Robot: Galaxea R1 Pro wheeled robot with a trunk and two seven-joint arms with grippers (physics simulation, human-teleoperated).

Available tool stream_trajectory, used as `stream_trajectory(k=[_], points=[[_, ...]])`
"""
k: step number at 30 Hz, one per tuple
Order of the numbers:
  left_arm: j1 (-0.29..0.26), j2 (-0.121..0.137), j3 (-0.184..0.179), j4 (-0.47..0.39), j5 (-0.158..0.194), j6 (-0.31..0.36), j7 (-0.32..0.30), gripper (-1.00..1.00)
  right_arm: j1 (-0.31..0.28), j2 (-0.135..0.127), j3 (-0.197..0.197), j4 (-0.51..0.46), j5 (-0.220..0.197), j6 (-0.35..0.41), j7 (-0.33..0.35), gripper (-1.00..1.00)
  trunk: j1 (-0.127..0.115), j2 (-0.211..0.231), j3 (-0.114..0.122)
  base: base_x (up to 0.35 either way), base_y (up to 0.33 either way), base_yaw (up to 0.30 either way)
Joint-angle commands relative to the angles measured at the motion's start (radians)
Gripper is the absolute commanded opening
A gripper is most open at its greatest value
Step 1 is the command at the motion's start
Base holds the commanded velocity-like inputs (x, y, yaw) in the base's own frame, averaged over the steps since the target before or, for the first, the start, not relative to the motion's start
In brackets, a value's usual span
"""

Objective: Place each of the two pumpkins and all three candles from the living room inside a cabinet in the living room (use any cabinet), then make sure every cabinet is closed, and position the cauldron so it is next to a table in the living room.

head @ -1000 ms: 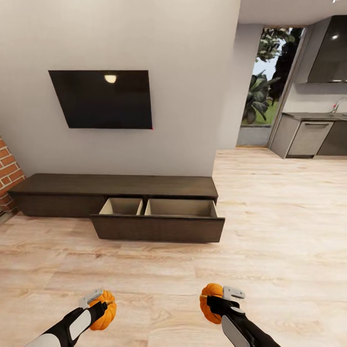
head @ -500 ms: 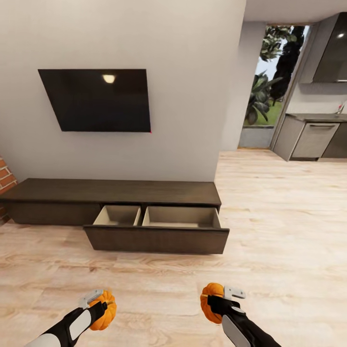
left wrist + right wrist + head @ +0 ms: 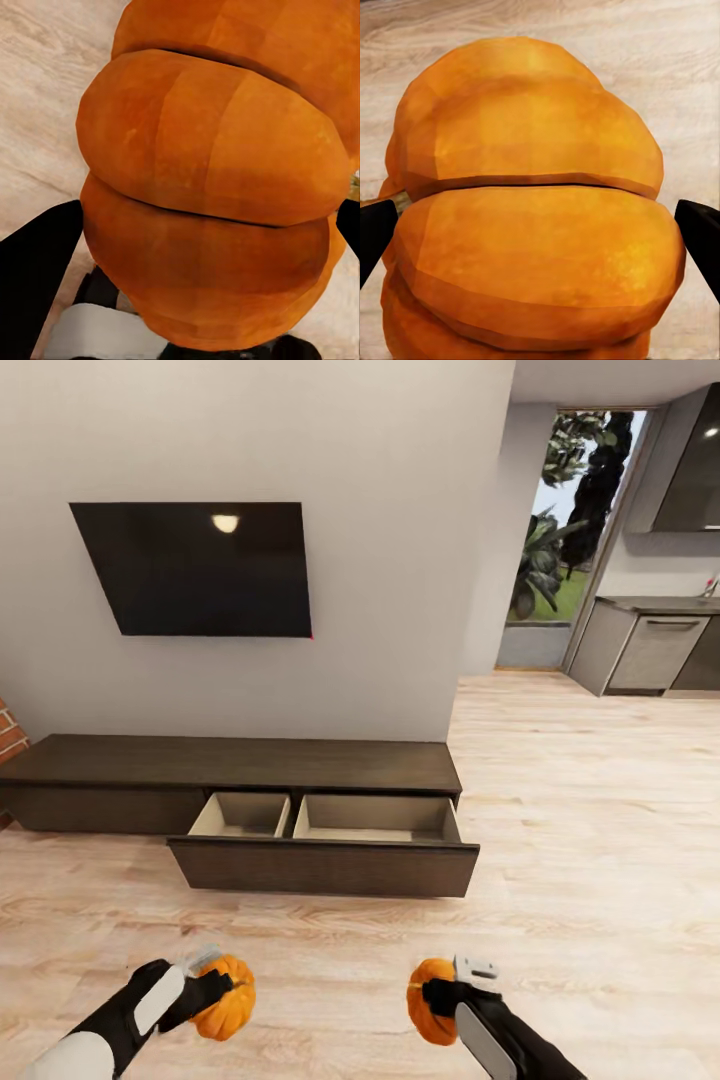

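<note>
Head view: high, facing forward and down across pale wood-plank floor [image 3: 600, 840] toward long low dark brown wooden cabinet [image 3: 230, 765] | Left wrist view: pressed close against ribbed bright orange pumpkin [image 3: 217, 187] | Right wrist view: equally close on second orange pumpkin [image 3: 532, 217] | Shared: both pumpkins, floor.

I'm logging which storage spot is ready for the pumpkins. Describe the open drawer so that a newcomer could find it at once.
Below the wall-mounted TV a long, low dark brown cabinet runs along the wall. Its right half has a wide drawer pulled out over the wooden floor. Unlike the shut front to its left, it shows two pale wood compartments, both bare.
</note>
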Motion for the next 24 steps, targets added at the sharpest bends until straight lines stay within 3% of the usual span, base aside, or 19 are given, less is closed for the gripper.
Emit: stream_trajectory(k=[1,4,8,10,15,24], points=[[0.0,0.023,-0.007,-0.105,0.005,0.116,0.011,-1.0,-0.004,0.0,0.002,-0.007,-0.001,0.051,-0.012,-1.0,0.0,-0.001,-0.001,0.0,0.0,0.0],[0.0,0.048,-0.005,-0.31,0.0,0.306,0.02,-1.0,-0.006,0.001,-0.041,-0.068,-0.019,0.155,-0.015,-1.0,0.0,-0.001,-0.001,0.0,0.0,0.0],[-0.005,0.074,0.012,-0.444,-0.006,0.442,0.024,-1.0,-0.011,-0.002,-0.145,-0.216,-0.028,0.322,-0.027,-1.0,0.0,-0.001,-0.001,0.0,0.0,0.0],[-0.011,0.079,0.018,-0.465,-0.007,0.461,0.025,-1.0,-0.013,-0.001,-0.175,-0.261,-0.031,0.368,-0.066,-1.0,0.0,-0.001,-0.001,0.0,0.0,0.0],[-0.02,0.074,0.017,-0.476,-0.009,0.472,0.025,-1.0,-0.013,0.001,-0.187,-0.294,-0.032,0.383,-0.147,-1.0,0.0,-0.001,-0.001,0.0,0.0,0.0],[-0.021,0.044,0.017,-0.475,-0.009,0.471,0.026,-1.0,-0.013,-0.001,-0.188,-0.294,-0.027,0.388,-0.166,-1.0,0.0,-0.001,-0.001,0.0,0.0,0.0]])
